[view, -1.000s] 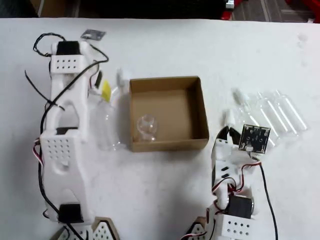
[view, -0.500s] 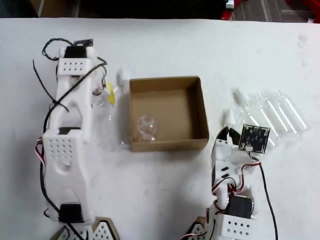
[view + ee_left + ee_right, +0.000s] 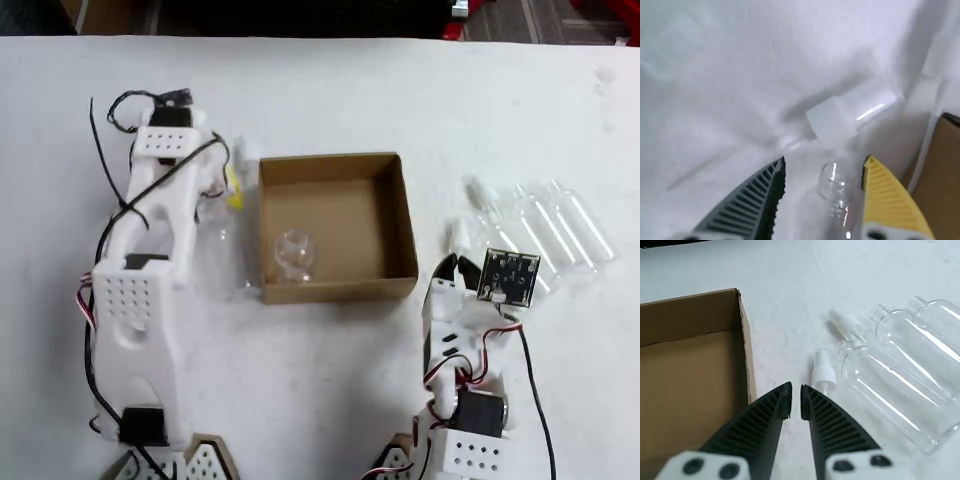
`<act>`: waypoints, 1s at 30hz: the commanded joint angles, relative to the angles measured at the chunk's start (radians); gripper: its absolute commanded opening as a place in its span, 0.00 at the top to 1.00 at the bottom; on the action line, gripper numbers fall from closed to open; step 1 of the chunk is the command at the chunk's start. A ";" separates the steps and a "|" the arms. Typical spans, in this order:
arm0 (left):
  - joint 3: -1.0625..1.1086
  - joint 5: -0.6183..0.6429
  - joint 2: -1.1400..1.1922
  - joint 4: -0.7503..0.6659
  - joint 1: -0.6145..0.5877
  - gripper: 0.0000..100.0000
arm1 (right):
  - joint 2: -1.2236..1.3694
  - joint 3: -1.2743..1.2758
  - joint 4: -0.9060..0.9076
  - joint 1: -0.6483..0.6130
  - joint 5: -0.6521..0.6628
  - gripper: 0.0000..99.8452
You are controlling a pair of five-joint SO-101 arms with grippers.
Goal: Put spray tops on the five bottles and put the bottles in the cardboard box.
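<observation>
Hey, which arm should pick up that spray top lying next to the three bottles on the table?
Right. The right gripper sits empty, just short of the spray top. The left gripper is on the far side of the cardboard box and is open at a bottle.

Left tool (image 3: 823,161) open at bottle (image 3: 836,186); right tool (image 3: 795,391) nearly closed.

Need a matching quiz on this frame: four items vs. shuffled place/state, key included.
Items
1. cardboard box
2. open-necked bottle at the left gripper
3. three clear bottles
4. loose spray top

Place/state
a. lying side by side, uncapped
b. on the table between box and lying bottles
c. holds a lone bottle
d. on the left arm's side of the box

Pairs: 1-c, 2-d, 3-a, 4-b
</observation>
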 commanded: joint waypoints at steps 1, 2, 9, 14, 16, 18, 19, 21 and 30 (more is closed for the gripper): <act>-0.005 0.023 -0.015 -0.018 0.015 0.77 | -0.004 0.005 0.004 0.004 0.011 0.98; -0.005 0.023 -0.015 -0.020 0.015 0.77 | -0.004 0.005 0.004 0.004 0.011 0.98; -0.003 0.028 -0.010 -0.021 0.031 0.77 | -0.004 0.005 0.004 0.004 0.011 0.98; -0.005 0.029 -0.010 -0.020 0.067 0.77 | -0.004 0.005 0.004 0.004 0.011 0.98; -0.008 0.029 -0.010 -0.021 0.064 0.77 | -0.004 0.005 0.004 0.004 0.011 0.98; -0.008 0.029 -0.010 -0.021 0.061 0.77 | -0.004 0.005 0.004 0.004 0.011 0.98; -0.008 0.029 -0.010 -0.021 0.061 0.77 | -0.004 0.005 0.004 0.004 0.011 0.98; -0.008 0.029 -0.010 -0.021 0.062 0.79 | -0.004 0.005 0.004 0.004 0.011 0.98; -0.009 0.029 -0.021 -0.020 0.064 0.89 | -0.004 0.005 0.004 0.004 0.011 0.98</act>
